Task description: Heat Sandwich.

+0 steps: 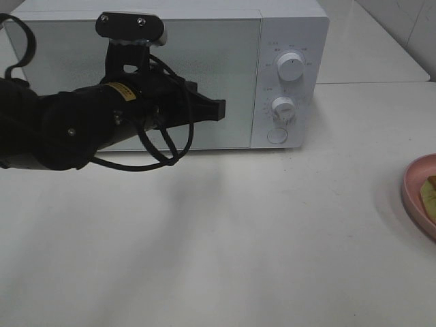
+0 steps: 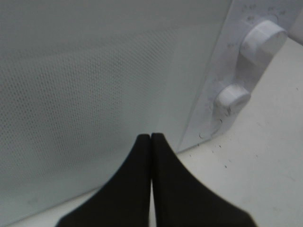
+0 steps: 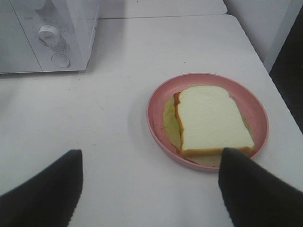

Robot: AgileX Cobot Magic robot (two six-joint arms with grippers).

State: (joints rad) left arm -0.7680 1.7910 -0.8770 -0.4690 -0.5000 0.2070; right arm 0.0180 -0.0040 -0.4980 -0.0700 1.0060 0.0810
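The sandwich (image 3: 213, 118), white bread with a tan crust and pale filling, lies on a pink plate (image 3: 158, 101) on the white table. In the high view only a sliver of the sandwich (image 1: 429, 193) and the plate (image 1: 417, 197) shows at the right edge. My right gripper (image 3: 151, 153) hovers open just short of the plate, its fingers (image 3: 42, 194) wide apart and empty. The white microwave (image 1: 170, 68) stands at the back with its door closed. My left gripper (image 1: 219, 107) is shut and empty, its tips (image 2: 151, 137) close in front of the door near its right edge.
The microwave's control panel carries two white knobs (image 1: 291, 68) (image 1: 283, 106) and a round button (image 1: 276, 135). White table (image 1: 238, 238) stretches in front. A table seam and a wall lie behind the plate on the right.
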